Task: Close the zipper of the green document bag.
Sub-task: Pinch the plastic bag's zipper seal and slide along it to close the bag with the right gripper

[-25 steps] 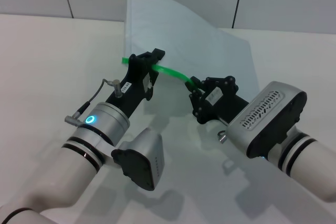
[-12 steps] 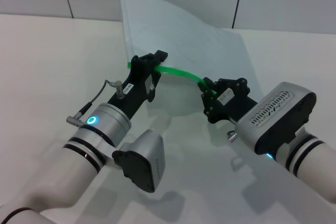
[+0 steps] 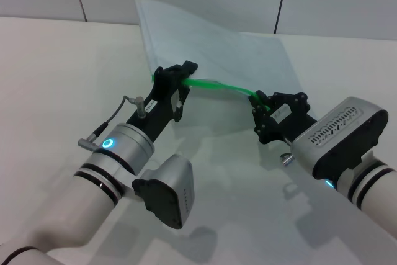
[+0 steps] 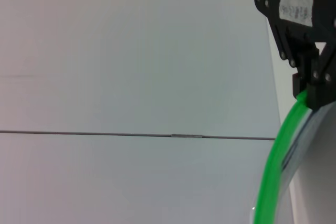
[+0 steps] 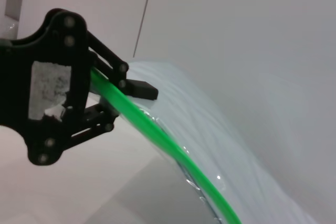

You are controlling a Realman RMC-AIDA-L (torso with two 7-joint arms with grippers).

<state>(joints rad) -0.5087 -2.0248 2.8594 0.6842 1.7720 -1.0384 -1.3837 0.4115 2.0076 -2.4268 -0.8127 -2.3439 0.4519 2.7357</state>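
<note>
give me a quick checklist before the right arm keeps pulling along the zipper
1. Left gripper clamped on the zipper end: ok.
2. Right gripper shut on the zipper strip: ok.
3. Strip between the grippers taut: not ok, it sags in a curve.
4. Green document bag lifted, rear part standing up off the table: ok.
5. Slider tab inside the right fingers: cannot tell, hidden.
6. Zipper sealed behind the right gripper: cannot tell.

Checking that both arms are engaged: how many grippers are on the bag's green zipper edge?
2. The left gripper clamps the thin bright green zipper strip near the left end of the translucent pale blue-grey plastic document bag; the right gripper grips it farther right.
</note>
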